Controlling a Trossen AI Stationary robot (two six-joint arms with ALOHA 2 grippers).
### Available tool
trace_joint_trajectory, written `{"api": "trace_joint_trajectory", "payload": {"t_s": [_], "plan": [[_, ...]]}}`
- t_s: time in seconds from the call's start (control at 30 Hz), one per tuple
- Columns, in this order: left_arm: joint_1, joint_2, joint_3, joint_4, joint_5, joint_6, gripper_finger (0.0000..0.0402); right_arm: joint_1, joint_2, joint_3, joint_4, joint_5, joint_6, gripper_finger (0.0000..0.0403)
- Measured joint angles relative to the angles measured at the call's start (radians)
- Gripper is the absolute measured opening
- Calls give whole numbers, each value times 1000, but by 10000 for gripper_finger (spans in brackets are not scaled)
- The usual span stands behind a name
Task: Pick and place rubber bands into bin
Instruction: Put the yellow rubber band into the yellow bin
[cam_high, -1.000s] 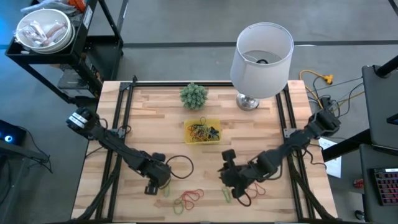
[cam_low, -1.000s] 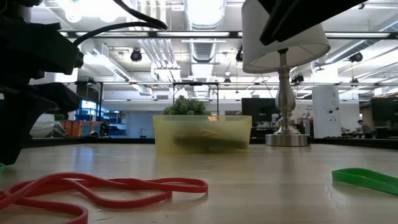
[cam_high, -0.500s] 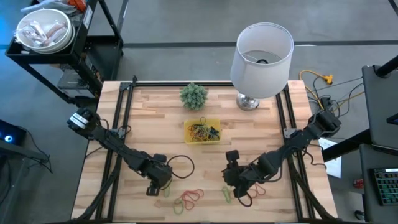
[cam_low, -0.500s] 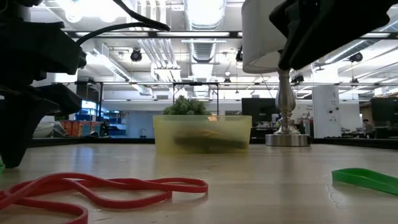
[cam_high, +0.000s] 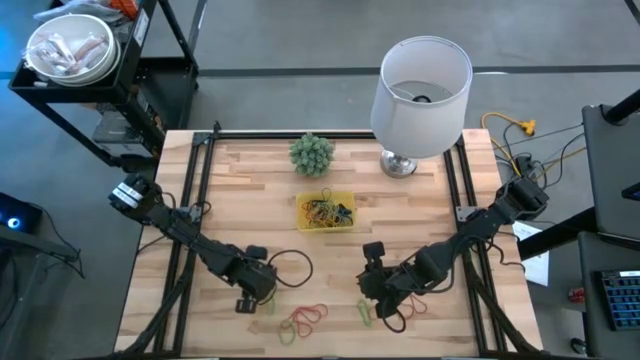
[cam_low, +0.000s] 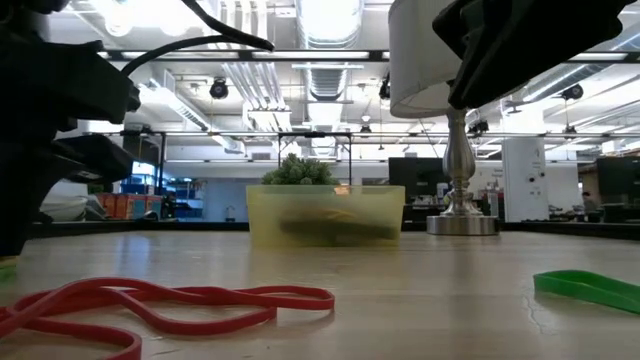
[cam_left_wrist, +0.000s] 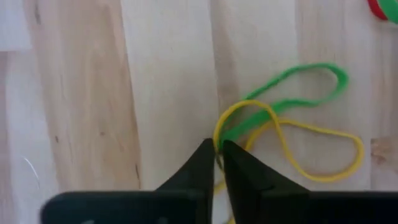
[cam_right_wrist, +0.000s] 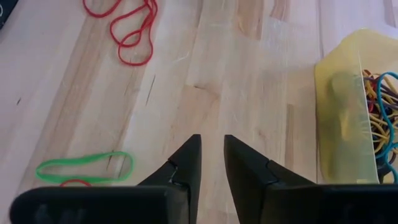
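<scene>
The yellow band (cam_left_wrist: 292, 146) and green band (cam_left_wrist: 292, 93) lie tangled on the near left of the table (cam_high: 240, 200), and the left gripper (cam_left_wrist: 217, 152), nearly half open a second ago, has now pinched its jaws together on the yellow loop, so a lift toward the bin (cam_high: 327, 211) can follow. The right gripper (cam_right_wrist: 211, 155) has narrowed, its jaws a little apart over bare wood, holding nothing. Red bands (cam_high: 308, 317) lie near; the plant (cam_high: 311, 154) and lamp (cam_high: 420, 85) stand beyond the bin

bin (cam_high: 327, 211) mid-table, plant (cam_high: 311, 154) behind, lamp (cam_high: 420, 85) right
</scene>
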Motion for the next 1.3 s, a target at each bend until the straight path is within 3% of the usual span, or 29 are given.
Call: {"api": "trace_joint_trajectory", "payload": {"t_s": [0.3,0.47,0.73,1.0,1.3], "plan": [[-5,-13,50,-181,47,-2,1,0,0,0,-1,0,-2,61],[-4,-14,88,-271,-27,-3,0,0,0,0,-1,0,-2,61],[-3,-15,95,-260,-60,-1,0,0,0,0,0,0,0,61],[2,-11,88,-234,-188,52,0,0,0,0,5,0,2,61],[2,-6,76,-214,-183,80,0,0,0,0,6,-1,1,61]]}}
